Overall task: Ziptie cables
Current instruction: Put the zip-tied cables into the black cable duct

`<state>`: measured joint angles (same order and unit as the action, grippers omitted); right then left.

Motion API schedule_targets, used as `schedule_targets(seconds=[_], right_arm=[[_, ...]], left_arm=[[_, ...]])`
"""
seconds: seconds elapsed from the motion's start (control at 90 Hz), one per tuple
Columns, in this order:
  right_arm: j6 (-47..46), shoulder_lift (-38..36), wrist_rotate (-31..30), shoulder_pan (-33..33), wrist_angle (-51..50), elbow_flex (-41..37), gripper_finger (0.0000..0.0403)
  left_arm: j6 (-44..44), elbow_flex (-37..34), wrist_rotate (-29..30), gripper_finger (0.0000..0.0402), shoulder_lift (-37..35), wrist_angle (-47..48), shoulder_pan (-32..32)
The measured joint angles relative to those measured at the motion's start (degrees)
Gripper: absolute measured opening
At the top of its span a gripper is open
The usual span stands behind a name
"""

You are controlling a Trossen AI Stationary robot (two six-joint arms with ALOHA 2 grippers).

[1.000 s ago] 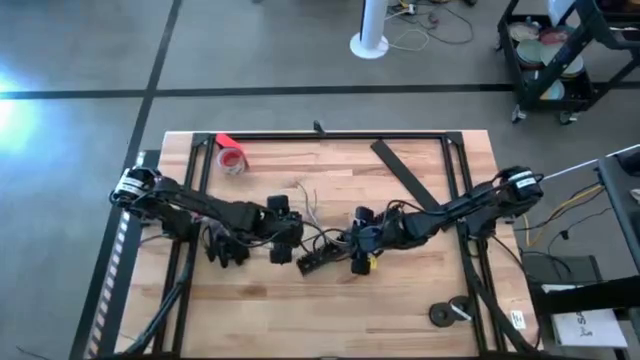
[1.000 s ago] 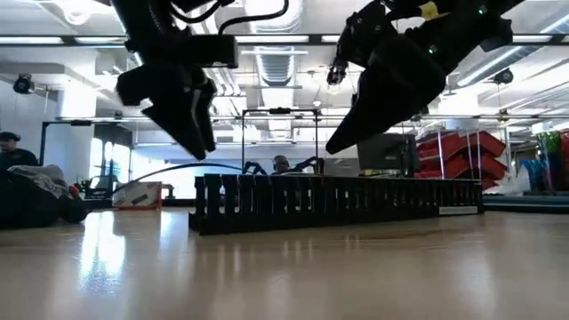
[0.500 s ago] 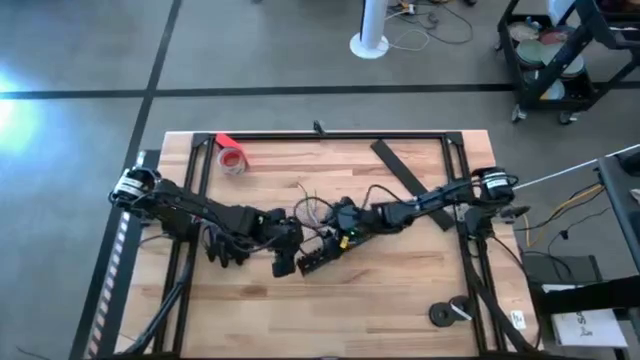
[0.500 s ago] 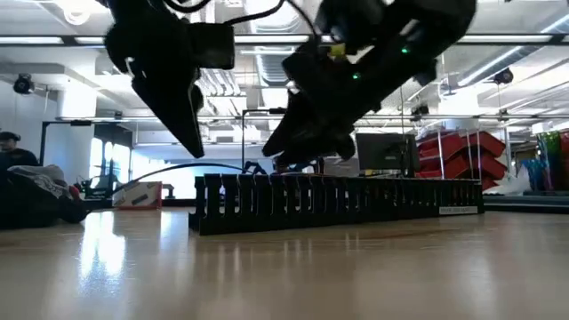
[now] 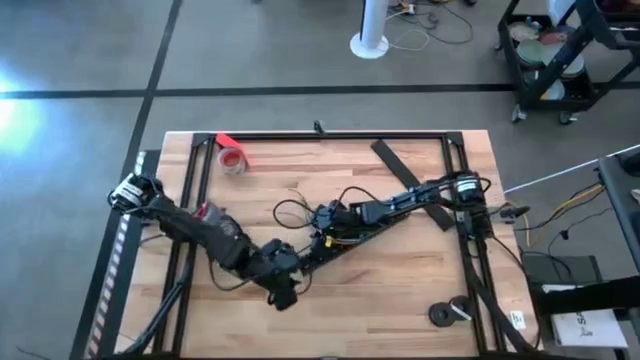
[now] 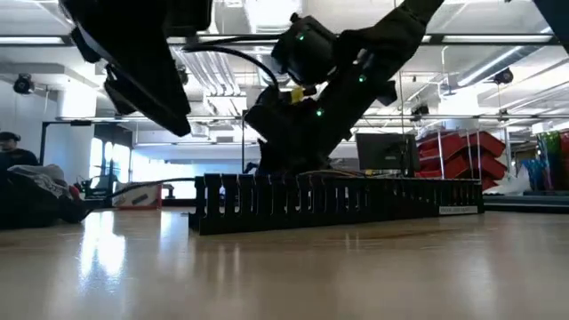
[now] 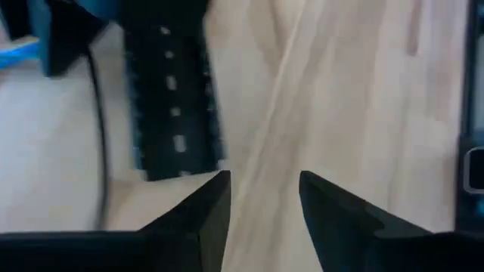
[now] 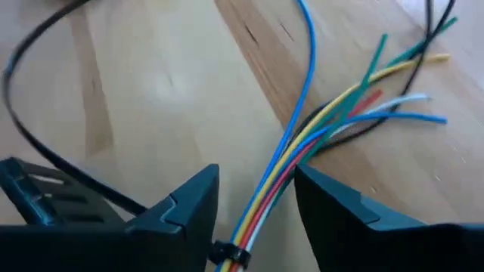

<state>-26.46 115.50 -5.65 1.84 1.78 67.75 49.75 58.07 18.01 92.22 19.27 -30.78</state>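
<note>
Reaching to the table's middle, your right gripper (image 8: 253,219) has its fingers spread around the cables (image 8: 333,121), a bunch of colored wires lying on the wooden table (image 5: 400,290). They seem not squeezed yet. Your left gripper (image 7: 263,204) hangs open, holding nothing, beside the black slotted strip (image 7: 172,106).
</note>
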Motion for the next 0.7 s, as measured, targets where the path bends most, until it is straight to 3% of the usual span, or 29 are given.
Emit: schedule_targets(seconds=[0.256,0.511,0.7], right_arm=[[5.4,-2.58,-8.93,3.3,0.44,-0.79,0.001],[11.97,-3.64,-21.13,9.78,3.81,-1.11,0.0003],[13.94,-3.63,-28.13,13.45,6.91,-2.0,0.0001]], left_arm=[[9.7,-1.25,6.67,0.0128,4.35,-5.21,-3.65],[13.85,-1.23,8.49,0.0114,12.25,-16.46,-4.31],[15.9,-1.25,9.85,0.0106,14.59,-16.61,-4.31]])
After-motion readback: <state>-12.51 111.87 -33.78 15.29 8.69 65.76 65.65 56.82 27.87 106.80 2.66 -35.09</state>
